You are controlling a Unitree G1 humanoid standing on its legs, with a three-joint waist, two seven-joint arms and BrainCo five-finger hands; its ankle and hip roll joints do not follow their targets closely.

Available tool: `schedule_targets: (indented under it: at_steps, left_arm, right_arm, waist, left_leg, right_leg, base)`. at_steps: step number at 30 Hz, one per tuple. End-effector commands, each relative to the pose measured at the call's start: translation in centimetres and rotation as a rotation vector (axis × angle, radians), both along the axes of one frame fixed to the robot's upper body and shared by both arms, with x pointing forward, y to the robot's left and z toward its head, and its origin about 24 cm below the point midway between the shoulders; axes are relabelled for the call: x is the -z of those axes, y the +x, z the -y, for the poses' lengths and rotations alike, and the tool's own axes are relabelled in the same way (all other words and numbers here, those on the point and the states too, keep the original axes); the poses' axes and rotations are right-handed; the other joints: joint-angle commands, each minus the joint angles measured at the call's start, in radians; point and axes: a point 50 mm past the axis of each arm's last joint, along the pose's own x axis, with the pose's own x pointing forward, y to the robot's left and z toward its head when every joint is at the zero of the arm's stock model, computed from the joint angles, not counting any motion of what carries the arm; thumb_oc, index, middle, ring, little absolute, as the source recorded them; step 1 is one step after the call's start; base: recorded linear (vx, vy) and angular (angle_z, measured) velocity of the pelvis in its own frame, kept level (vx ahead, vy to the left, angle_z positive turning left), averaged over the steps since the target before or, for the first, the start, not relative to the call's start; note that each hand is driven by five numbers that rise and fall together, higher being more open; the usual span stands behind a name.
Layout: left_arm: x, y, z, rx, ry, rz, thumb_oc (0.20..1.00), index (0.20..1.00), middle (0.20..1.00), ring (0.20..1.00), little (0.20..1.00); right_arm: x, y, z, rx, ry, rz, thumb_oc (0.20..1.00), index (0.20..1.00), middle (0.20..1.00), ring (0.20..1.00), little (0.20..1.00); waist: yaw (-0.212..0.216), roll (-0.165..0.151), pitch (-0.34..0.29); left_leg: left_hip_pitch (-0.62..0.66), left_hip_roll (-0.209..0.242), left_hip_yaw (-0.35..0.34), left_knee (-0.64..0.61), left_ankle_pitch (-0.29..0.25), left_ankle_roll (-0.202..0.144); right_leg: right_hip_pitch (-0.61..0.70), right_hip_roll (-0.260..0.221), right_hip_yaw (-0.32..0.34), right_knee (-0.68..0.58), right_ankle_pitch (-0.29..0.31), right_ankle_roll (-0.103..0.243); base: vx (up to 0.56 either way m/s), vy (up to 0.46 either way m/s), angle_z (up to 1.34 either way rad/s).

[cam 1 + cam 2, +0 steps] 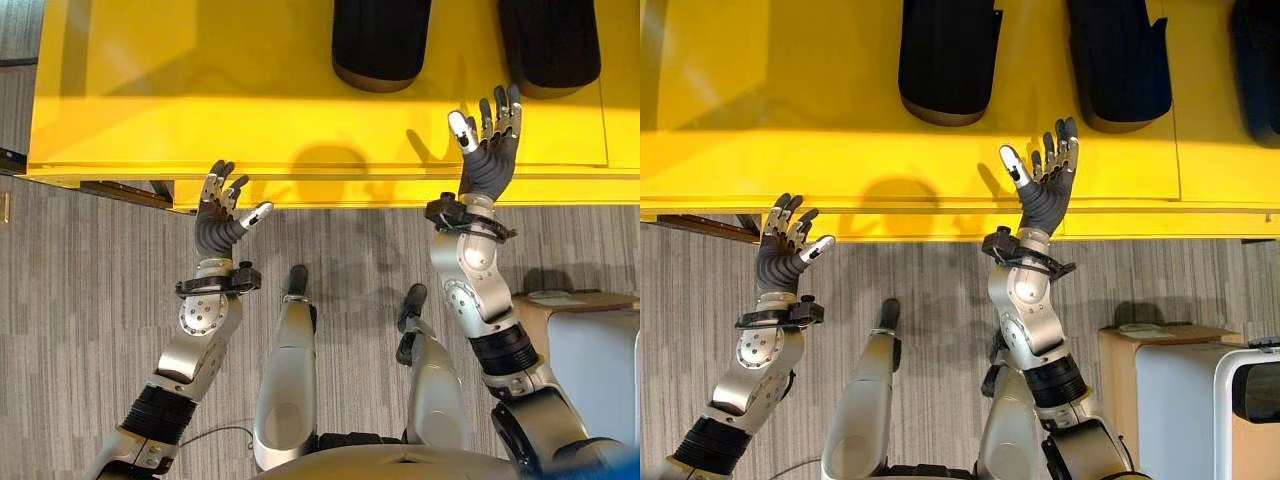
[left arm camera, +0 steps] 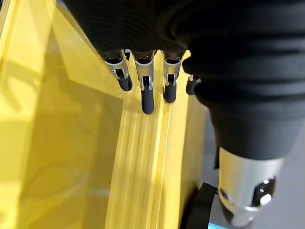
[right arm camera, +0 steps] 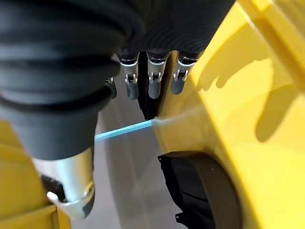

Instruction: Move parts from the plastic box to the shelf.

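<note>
My right hand [image 1: 487, 150] hangs over the front part of the yellow shelf [image 1: 200, 100], fingers straight and spread, thumb out, with nothing in it. My left hand [image 1: 218, 212] is just off the shelf's front edge, over the grey floor [image 1: 80, 290], fingers relaxed and a little bent, also empty.

Beyond my right hand, two dark parts [image 1: 381, 42] already lie on the shelf toward its back, side by side and well apart from each other. One of them sits a little past my right fingertips; in the right eye view a third dark shape shows at the shelf's far right edge, too cut off to identify.

I judge that a part has been placed and the next one is due. To do it well, I should draw both hands back clear of the shelf edge before turning, so that my fingers do not catch the lip or nudge the parts already laid down.

On the floor, right of the shelf's front edge, stand a brown carton [image 1: 1160, 350] and a pale container [image 1: 1200, 410]. Whether the pale one is the plastic box I cannot tell, and its inside is hidden.
</note>
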Motion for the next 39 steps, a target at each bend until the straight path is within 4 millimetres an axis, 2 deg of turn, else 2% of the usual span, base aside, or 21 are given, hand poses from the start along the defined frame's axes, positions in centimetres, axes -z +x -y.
schedule_targets:
  at_steps: [1,2,3,5,9,17,19,22,25,28,32,39]
  left_arm:
    - [-6.0,-1.0,0.6,-0.009,0.026,0.326,1.000,1.000,1.000,1.000,1.000]
    - [-6.0,-1.0,0.6,-0.009,0.026,0.325,1.000,1.000,1.000,1.000,1.000]
    - [-7.1,-1.1,0.4,-0.035,0.031,0.386,1.000,1.000,1.000,1.000,1.000]
    - [-8.0,-1.0,0.4,-0.053,0.019,0.436,1.000,1.000,1.000,1.000,1.000]
    - [-9.7,0.3,0.5,-0.112,0.023,0.507,1.000,1.000,1.000,1.000,1.000]
    - [-11.9,2.6,-0.1,-0.178,0.010,0.550,1.000,1.000,1.000,1.000,1.000]
    - [-13.5,2.8,-0.3,-0.187,-0.011,0.608,1.000,1.000,1.000,1.000,1.000]
    - [-14.8,2.0,-0.4,-0.185,-0.017,0.680,1.000,1.000,1.000,1.000,1.000]
    - [-15.1,1.5,-0.2,-0.163,-0.040,0.713,1.000,1.000,1.000,1.000,1.000]
    - [-16.9,-1.2,0.4,-0.105,-0.053,0.869,1.000,1.000,1.000,1.000,1.000]
    - [-17.6,-2.9,0.9,-0.068,-0.075,0.957,1.000,1.000,1.000,1.000,1.000]
    - [-17.8,-4.7,1.5,-0.009,-0.096,1.020,1.000,1.000,1.000,1.000,1.000]
  right_arm:
    - [-2.2,-2.2,1.5,-0.028,-0.017,0.199,1.000,1.000,1.000,1.000,1.000]
    - [-2.2,-2.3,1.5,-0.028,-0.017,0.198,1.000,1.000,1.000,1.000,1.000]
    - [-1.6,-2.7,1.8,-0.053,-0.032,0.184,1.000,1.000,1.000,1.000,1.000]
    - [-1.0,-3.1,1.9,-0.076,-0.049,0.169,1.000,1.000,1.000,1.000,1.000]
    - [0.5,-3.3,2.0,-0.138,-0.088,0.107,1.000,1.000,1.000,1.000,1.000]
    - [1.6,-3.6,2.1,-0.180,-0.132,0.062,1.000,1.000,1.000,1.000,1.000]
    - [2.0,-3.8,2.0,-0.202,-0.128,0.046,1.000,1.000,1.000,1.000,1.000]
    - [2.5,-4.1,2.1,-0.220,-0.134,0.028,1.000,1.000,1.000,1.000,1.000]
    - [2.8,-4.3,2.2,-0.230,-0.138,0.019,1.000,1.000,1.000,1.000,1.000]
    - [3.1,-4.6,2.3,-0.252,-0.149,0.010,1.000,1.000,1.000,1.000,1.000]
    - [3.2,-4.7,2.2,-0.270,-0.147,0.005,1.000,1.000,1.000,1.000,1.000]
    - [3.1,-4.7,2.0,-0.280,-0.154,0.007,1.000,1.000,1.000,1.000,1.000]
  waist:
    - [-0.024,-0.001,-0.040]
    - [-0.024,-0.001,-0.041]
    - [-0.034,-0.006,-0.045]
    - [-0.044,-0.010,-0.049]
    - [-0.071,-0.022,-0.062]
    - [-0.103,-0.031,-0.080]
    - [-0.112,-0.032,-0.086]
    - [-0.115,-0.034,-0.091]
    - [-0.116,-0.033,-0.096]
    - [-0.113,-0.032,-0.108]
    - [-0.104,-0.030,-0.106]
    - [-0.095,-0.030,-0.104]
  left_leg:
    - [0.033,0.057,0.065,-0.096,0.065,-0.011]
    - [0.033,0.057,0.065,-0.096,0.065,-0.011]
    - [0.035,0.061,0.068,-0.099,0.066,-0.015]
    - [0.039,0.064,0.071,-0.100,0.067,-0.017]
    - [0.050,0.080,0.079,-0.098,0.066,-0.025]
    - [0.060,0.095,0.088,-0.092,0.064,-0.035]
    - [0.059,0.100,0.089,-0.093,0.066,-0.039]
    - [0.062,0.102,0.089,-0.098,0.065,-0.041]
    - [0.064,0.102,0.090,-0.099,0.064,-0.042]
    - [0.061,0.098,0.090,-0.105,0.069,-0.043]
    - [0.064,0.099,0.086,-0.104,0.063,-0.044]
    - [0.063,0.097,0.081,-0.112,0.071,-0.043]
  right_leg:
    - [0.119,-0.039,0.011,0.098,-0.085,0.020]
    - [0.118,-0.040,0.011,0.099,-0.085,0.020]
    - [0.118,-0.038,0.012,0.097,-0.085,0.020]
    - [0.117,-0.037,0.015,0.097,-0.086,0.021]
    - [0.114,-0.030,0.028,0.099,-0.088,0.021]
    - [0.110,-0.021,0.044,0.100,-0.091,0.022]
    - [0.110,-0.019,0.044,0.098,-0.090,0.024]
    - [0.114,-0.017,0.045,0.093,-0.088,0.026]
    - [0.118,-0.017,0.044,0.090,-0.088,0.028]
    - [0.124,-0.022,0.040,0.081,-0.083,0.029]
    - [0.132,-0.022,0.036,0.081,-0.089,0.029]
    - [0.132,-0.025,0.031,0.082,-0.088,0.027]
  base:
    - [0.00,-0.001,-0.03]
    - [0.00,-0.002,-0.03]
    - [0.00,0.001,-0.04]
    - [0.00,0.005,-0.08]
    - [0.01,-0.002,-0.07]
    - [0.01,-0.004,-0.07]
    - [0.00,0.000,0.00]
    - [0.01,-0.013,-0.06]
    - [0.02,-0.016,0.04]
    - [0.02,-0.021,0.05]
    - [0.01,-0.020,0.13]
    - [0.00,-0.012,-0.11]
